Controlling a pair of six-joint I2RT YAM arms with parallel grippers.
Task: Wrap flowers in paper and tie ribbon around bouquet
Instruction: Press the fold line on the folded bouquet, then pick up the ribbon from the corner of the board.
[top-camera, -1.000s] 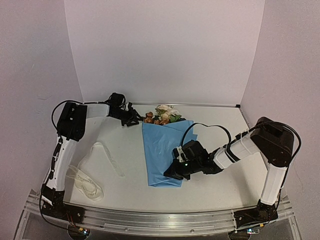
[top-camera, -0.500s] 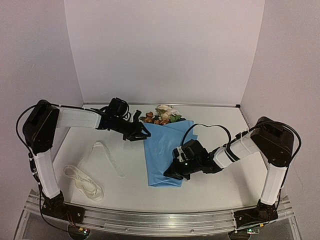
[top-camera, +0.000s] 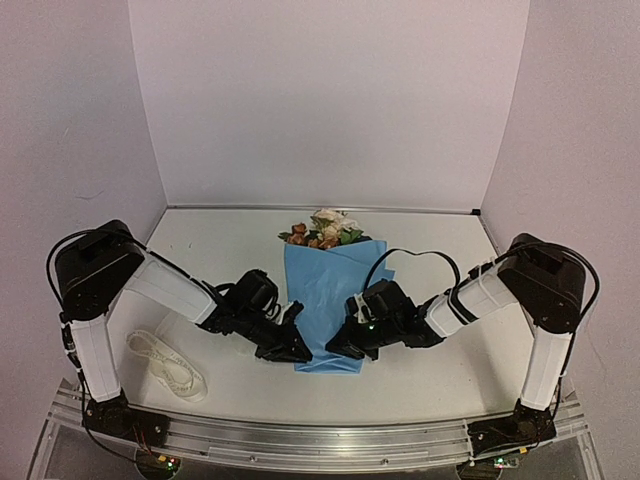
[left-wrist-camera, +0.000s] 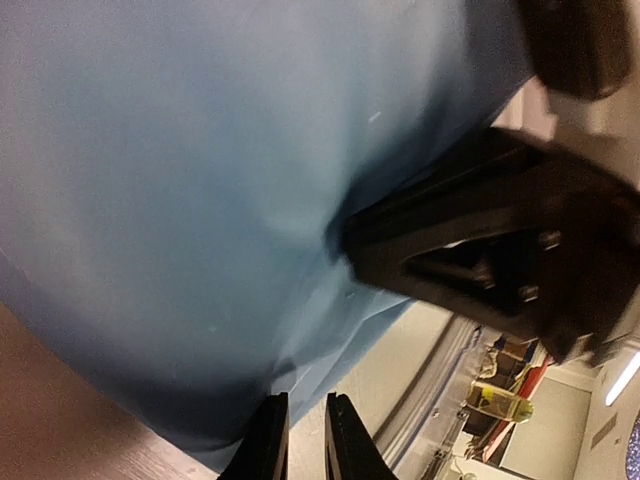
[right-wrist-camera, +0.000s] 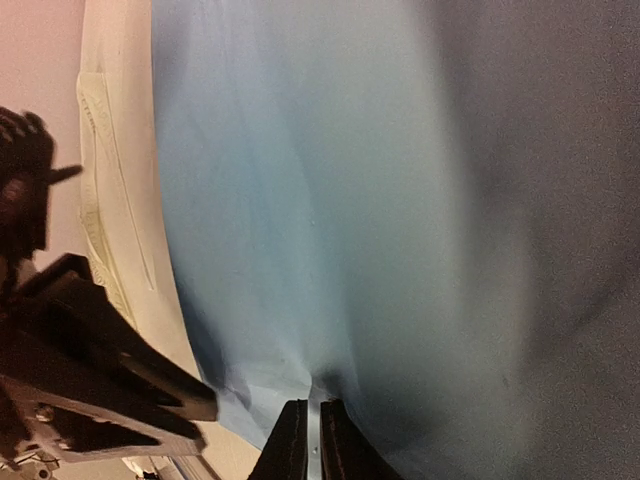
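Note:
The light-blue paper (top-camera: 325, 295) lies folded over the flowers (top-camera: 322, 230), whose cream and rust blooms stick out at its far end. My right gripper (top-camera: 338, 348) is at the paper's near right edge, shut on a thin strip of the paper (right-wrist-camera: 330, 200) between its tips (right-wrist-camera: 312, 438). My left gripper (top-camera: 293, 350) sits low at the paper's near left edge. In the left wrist view its fingers (left-wrist-camera: 268, 442) stand a narrow gap apart, with the paper's folded corner (left-wrist-camera: 300, 370) just ahead of them. The cream ribbon (top-camera: 165, 365) lies loose at the front left.
The right gripper's black body (left-wrist-camera: 480, 250) fills the right of the left wrist view, close across the paper. The table's metal front rail (top-camera: 320, 440) runs just below both grippers. White walls close in the back and sides.
My left arm has swung from the back of the table near the flowers down to the paper's near left edge, and its jaws have narrowed. The right gripper has held still.

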